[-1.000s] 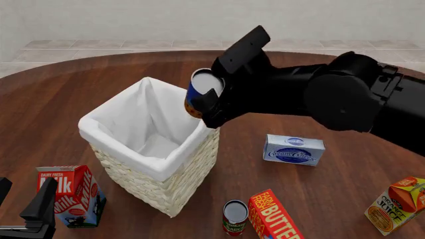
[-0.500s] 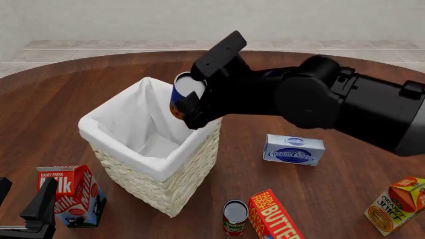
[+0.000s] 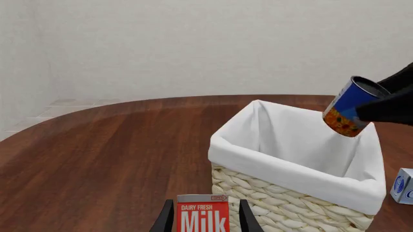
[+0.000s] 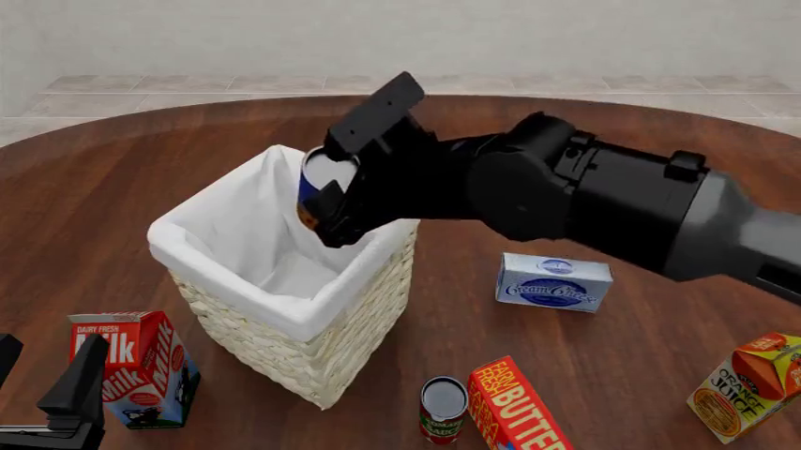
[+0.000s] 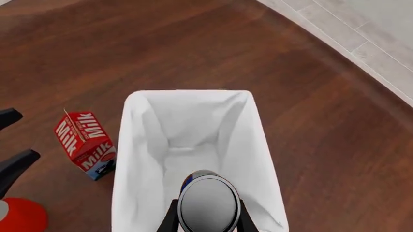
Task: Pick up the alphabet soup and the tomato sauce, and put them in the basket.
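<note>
Alphabet soup (image 4: 315, 180), long axis tilted, clamped in the closed jaws of the right gripper (image 4: 328, 192) above the open mouth of the basket (image 4: 300, 323), inside its far rim. Tomato sauce (image 4: 442, 407) stands upright on the table just beside the basket's near corner. Left gripper (image 4: 56, 398), beside the milk carton (image 4: 135, 366): jaws open.

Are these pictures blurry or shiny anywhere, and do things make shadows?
Front view: sharp, soft even light; the basket casts no visible shadow on the table. Left wrist view: sharp, no glare. Right wrist view: the soup top looks evenly grey, without glare.
</note>
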